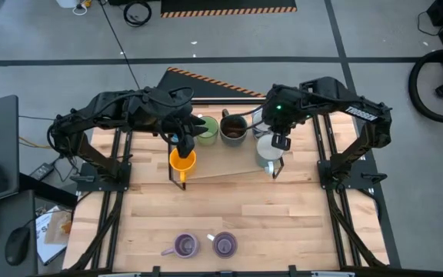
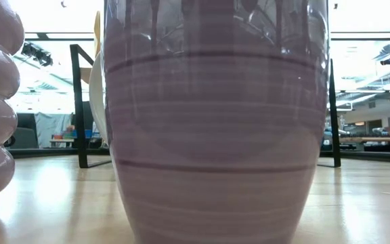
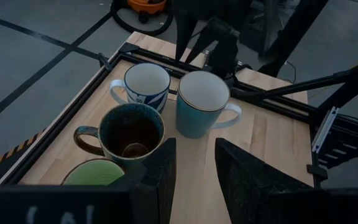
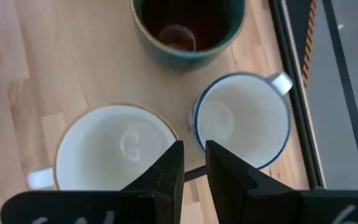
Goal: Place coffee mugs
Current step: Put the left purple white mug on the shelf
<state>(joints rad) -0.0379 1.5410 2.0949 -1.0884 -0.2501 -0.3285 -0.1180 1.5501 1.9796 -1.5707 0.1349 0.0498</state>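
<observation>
Table (image 1: 283,223): green mug (image 1: 181,161) near left claw (image 1: 184,142).

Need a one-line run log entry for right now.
left gripper: near green mug | right gripper: over pale mug | purple mugs: front edge

The high view looks straight down on the whole wooden table (image 1: 237,211) and both arms. The low view sits at table-top height, so near a purple mug (image 2: 215,122) that it fills the picture — only slivers of room show beside it. The left wrist view looks forward and down past its own fingers (image 3: 160,174) across the far mug cluster. The right wrist view looks almost straight down, close above the same cluster — both share the dark brown mug (image 3: 129,134) and the blue-rimmed white mug (image 4: 241,121).
</observation>
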